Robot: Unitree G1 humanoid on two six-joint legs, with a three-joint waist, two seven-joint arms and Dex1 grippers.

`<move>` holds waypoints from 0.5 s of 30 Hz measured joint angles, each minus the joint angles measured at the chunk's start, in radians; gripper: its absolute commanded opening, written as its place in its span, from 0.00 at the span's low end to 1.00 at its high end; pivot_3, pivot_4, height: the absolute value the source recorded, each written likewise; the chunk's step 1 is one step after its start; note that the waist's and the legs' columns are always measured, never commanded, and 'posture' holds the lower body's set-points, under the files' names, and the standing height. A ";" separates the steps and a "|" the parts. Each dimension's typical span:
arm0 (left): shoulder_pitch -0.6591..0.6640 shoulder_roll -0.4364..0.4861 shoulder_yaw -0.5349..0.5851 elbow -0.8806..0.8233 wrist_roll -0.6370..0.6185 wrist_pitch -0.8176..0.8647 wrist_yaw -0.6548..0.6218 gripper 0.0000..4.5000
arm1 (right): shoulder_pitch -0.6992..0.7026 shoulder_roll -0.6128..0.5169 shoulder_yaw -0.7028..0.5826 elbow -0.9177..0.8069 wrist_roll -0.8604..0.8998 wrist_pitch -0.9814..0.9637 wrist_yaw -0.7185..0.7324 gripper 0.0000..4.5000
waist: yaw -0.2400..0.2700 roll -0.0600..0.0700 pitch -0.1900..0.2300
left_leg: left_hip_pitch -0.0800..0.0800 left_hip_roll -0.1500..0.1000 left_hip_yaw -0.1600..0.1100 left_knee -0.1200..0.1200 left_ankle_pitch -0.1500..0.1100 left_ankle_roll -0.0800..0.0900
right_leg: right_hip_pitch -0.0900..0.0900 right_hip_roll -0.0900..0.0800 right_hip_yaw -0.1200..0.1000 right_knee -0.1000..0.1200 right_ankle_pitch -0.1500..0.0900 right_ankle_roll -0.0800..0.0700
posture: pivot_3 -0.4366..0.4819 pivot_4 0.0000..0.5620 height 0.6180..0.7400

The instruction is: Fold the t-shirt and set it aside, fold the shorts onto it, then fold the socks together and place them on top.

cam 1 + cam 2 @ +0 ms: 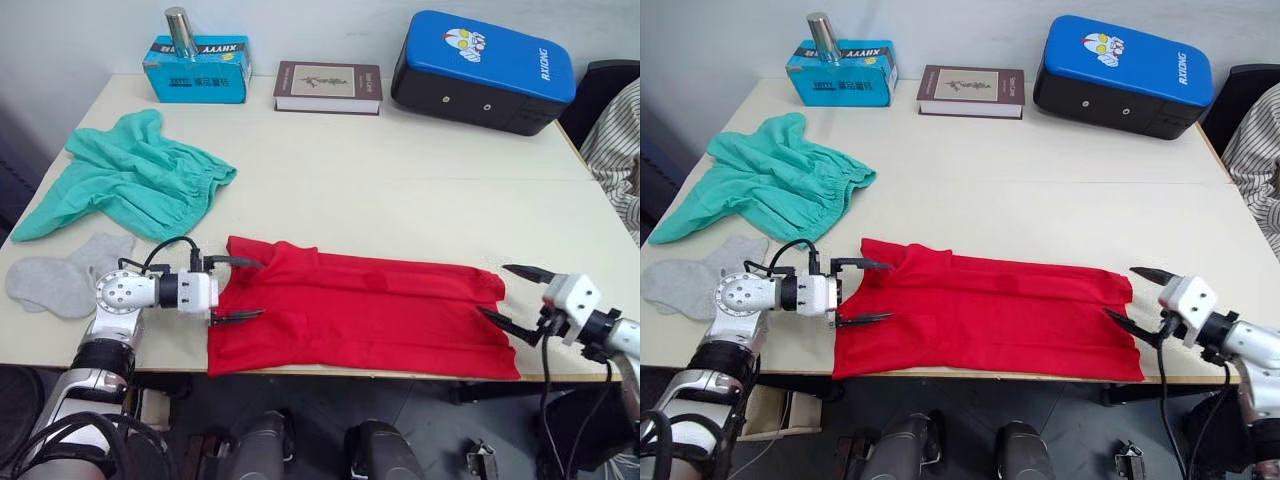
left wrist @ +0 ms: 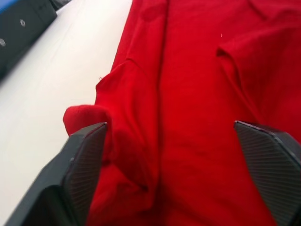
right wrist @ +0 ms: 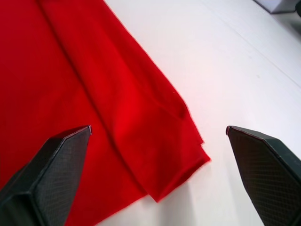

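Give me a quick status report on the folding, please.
Left gripper open at the t-shirt's left end. Right gripper open at its right end. Shirt lies in a long strip, ungrasped. Nothing in the way.

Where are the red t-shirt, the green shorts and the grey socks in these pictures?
t-shirt (image 1: 370,315), left eye view, middle of the folded red cloth.
shorts (image 1: 135,180), left eye view, centre of the crumpled teal fabric.
socks (image 1: 62,275), left eye view, middle of the grey pair.
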State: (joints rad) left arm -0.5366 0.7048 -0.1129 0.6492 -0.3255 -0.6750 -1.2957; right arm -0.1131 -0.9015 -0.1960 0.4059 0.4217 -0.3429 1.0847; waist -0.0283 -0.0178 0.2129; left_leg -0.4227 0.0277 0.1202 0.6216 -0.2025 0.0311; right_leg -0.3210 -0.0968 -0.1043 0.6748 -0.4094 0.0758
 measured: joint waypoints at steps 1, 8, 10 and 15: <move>0.009 0.019 0.009 -0.043 -0.027 0.099 -0.010 0.99 | 0.002 -0.020 -0.012 -0.020 0.011 0.035 0.015 1.00 | -0.001 0.000 0.000 | 0.000 0.000 0.000 0.000 0.000 0.000 | 0.000 0.000 0.000 0.000 0.000 0.000 | 0.48 0.27 1.00; 0.034 0.056 0.072 -0.303 -0.161 0.766 0.114 0.99 | -0.021 -0.064 0.001 -0.119 0.012 0.248 0.084 1.00 | 0.001 0.000 0.000 | 0.000 0.000 -0.001 0.000 0.000 0.000 | 0.000 0.000 0.001 -0.001 0.000 0.000 | 0.48 0.27 1.00; 0.035 0.051 0.069 -0.356 -0.159 0.903 0.167 0.99 | -0.053 -0.080 0.031 -0.121 -0.007 0.329 0.092 1.00 | 0.001 0.000 0.000 | 0.000 0.000 -0.001 0.000 0.000 0.000 | 0.000 0.000 0.001 -0.001 0.000 0.000 | 0.48 0.27 1.00; 0.012 -0.011 0.073 -0.413 -0.160 1.107 0.272 0.99 | -0.135 -0.082 0.068 -0.062 -0.052 0.422 0.115 1.00 | 0.002 0.000 0.000 | -0.001 0.000 0.000 0.000 0.000 0.000 | 0.000 0.000 0.001 -0.001 0.000 0.000 | 0.48 0.27 1.00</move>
State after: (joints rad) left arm -0.5241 0.6943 -0.0398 0.2363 -0.4853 0.4322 -1.0232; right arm -0.2482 -0.9835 -0.1283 0.3442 0.3697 0.0791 1.1993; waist -0.0263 -0.0181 0.2131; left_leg -0.4236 0.0275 0.1198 0.6213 -0.2027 0.0313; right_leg -0.3212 -0.0966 -0.1037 0.6733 -0.4094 0.0759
